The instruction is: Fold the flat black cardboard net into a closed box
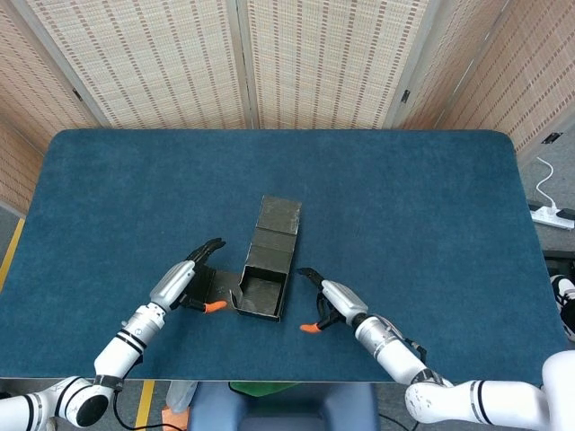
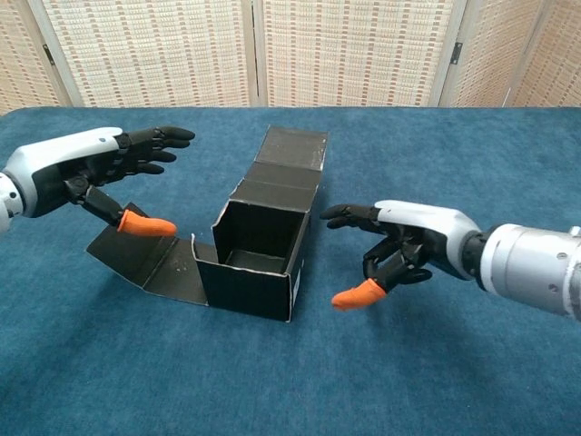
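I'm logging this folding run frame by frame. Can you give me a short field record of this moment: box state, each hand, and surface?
box: black cardboard box, partly folded, walls upright, top open
lid panel: back flap unfolded, lying away from the robot
side flap: flap on the box's left lying open on the table
left hand: left hand above the side flap, holding nothing, fingers apart
right hand: right hand right of the box, clear of it, holding nothing
surface: blue table

Half-folded black box (image 1: 266,285), left hand (image 1: 185,282), right hand (image 1: 329,298), both free
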Controlling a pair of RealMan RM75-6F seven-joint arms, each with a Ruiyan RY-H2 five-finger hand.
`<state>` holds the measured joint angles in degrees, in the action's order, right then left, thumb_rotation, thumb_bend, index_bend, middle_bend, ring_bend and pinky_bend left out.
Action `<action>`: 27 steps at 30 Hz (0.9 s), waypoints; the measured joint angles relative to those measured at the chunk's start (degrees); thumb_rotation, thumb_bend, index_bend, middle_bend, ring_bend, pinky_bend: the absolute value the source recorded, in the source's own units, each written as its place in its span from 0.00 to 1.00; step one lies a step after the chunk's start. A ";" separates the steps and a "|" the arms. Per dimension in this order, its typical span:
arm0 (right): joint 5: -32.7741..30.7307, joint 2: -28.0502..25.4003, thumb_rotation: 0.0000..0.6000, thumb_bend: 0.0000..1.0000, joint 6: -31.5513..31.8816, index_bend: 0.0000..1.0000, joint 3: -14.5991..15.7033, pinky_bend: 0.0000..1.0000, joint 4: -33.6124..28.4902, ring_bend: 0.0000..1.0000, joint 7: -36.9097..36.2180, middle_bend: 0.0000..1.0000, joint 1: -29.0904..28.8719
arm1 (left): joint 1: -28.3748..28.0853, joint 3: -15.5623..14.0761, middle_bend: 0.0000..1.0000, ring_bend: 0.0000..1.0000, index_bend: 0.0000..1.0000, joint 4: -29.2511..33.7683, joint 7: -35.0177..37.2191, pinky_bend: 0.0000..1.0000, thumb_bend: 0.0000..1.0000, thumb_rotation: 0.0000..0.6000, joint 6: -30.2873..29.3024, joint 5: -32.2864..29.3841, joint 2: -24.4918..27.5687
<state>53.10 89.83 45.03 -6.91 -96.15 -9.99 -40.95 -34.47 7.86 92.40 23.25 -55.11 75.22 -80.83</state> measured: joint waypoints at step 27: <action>-9.74 18.67 1.00 0.00 5.51 0.00 -9.73 1.00 16.46 0.62 11.57 0.00 -5.37 | -0.12 -0.23 0.00 0.00 0.00 -2.97 12.96 0.02 0.22 1.00 2.40 4.21 2.62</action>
<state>43.36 108.50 50.53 -16.64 -79.69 1.58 -46.33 -34.59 7.63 89.43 36.21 -52.71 79.43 -78.22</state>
